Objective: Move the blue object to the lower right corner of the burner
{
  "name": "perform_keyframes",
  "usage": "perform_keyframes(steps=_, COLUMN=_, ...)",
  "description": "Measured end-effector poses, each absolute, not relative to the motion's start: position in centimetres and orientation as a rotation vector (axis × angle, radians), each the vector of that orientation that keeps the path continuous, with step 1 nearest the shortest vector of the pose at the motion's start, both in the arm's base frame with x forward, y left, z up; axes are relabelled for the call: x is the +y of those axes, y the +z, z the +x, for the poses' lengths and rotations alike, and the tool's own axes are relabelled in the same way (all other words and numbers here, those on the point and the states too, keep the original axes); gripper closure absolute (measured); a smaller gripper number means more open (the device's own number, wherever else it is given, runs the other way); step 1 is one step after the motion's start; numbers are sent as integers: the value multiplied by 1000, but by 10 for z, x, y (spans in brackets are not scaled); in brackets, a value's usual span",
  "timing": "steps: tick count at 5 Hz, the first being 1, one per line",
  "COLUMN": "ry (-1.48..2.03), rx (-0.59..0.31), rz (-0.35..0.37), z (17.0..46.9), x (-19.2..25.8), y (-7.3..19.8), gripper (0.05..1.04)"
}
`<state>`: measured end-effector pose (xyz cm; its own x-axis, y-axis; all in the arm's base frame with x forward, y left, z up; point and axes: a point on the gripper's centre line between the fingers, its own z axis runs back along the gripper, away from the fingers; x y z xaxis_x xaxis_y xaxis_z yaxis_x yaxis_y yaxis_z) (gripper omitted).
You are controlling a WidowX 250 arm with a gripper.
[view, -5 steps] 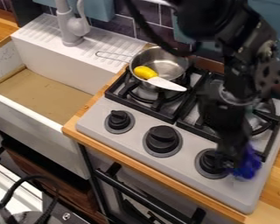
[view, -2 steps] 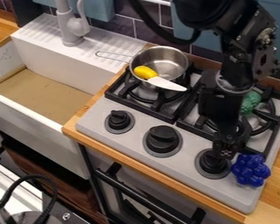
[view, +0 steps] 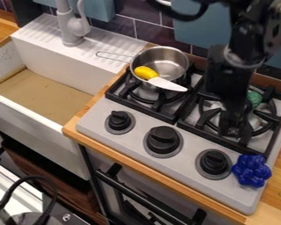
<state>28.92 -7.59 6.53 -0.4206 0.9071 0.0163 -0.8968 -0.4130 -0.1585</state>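
Observation:
My gripper [view: 232, 129] hangs over the front part of the right burner [view: 264, 115], up and to the left of the blue object and apart from it. The blue object [view: 251, 171], a bumpy cluster, rests on the stove's grey top at its front right corner, just right of the right-hand knob and in front of the black grate. How the fingers stand is hard to make out.
Behind my gripper a green bumpy object [view: 252, 99] lies on the right burner. A metal pot [view: 160, 63] with a yellow-handled knife [view: 166, 84] across it stands on the left burner. Three black knobs line the stove front; the sink [view: 40, 92] is left.
My gripper has moved up and back from beside the blue object to over the right burner. The blue object stays at the stove's front right corner.

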Motion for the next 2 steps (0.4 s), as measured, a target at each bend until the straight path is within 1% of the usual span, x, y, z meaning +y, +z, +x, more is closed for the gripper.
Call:
perform_keyframes(steps=1, ry=2074, rx=-186, rz=-98, z=306, x=-59, y=83, gripper=85)
perform_keyframes(steps=2, ry=2242, rx=-208, rz=-114, z=325, x=-34, y=107, gripper=85)
